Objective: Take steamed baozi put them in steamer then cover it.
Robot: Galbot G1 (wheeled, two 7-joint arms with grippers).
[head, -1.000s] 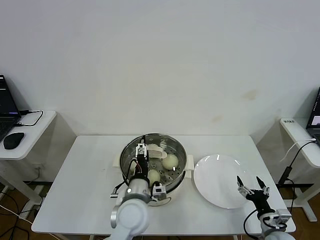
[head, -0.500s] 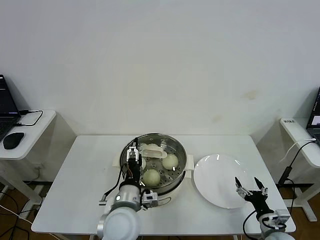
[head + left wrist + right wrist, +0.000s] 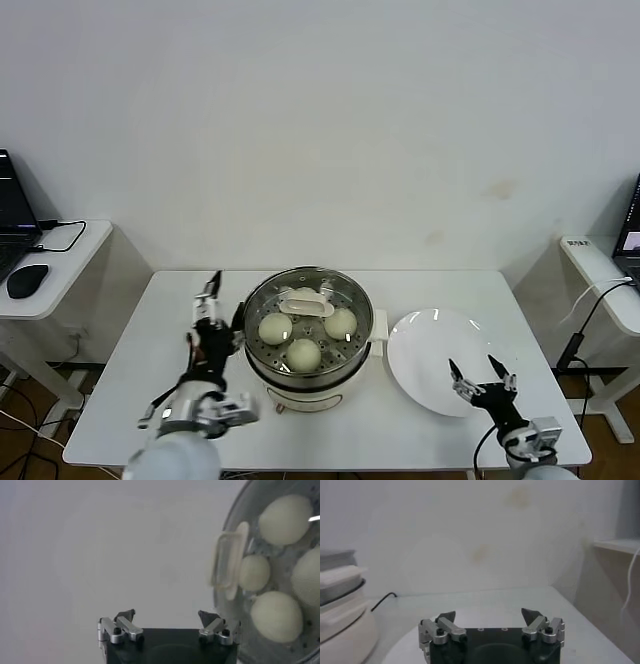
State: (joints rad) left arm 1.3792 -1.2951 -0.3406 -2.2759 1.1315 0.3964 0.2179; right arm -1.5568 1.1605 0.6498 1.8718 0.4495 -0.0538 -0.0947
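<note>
Steamer sitting mid-worktop, cover resting on it, cream handle at centre. Baozi lying inside on perforated tray, showing through glass; fourth one partly hidden under handle. Left gripper hovering just beside steamer's left side, fingers standing apart, holding nothing. White plate lying right of steamer. Right gripper hanging over plate's near edge, fingers spread apart, gripping nothing.
</note>
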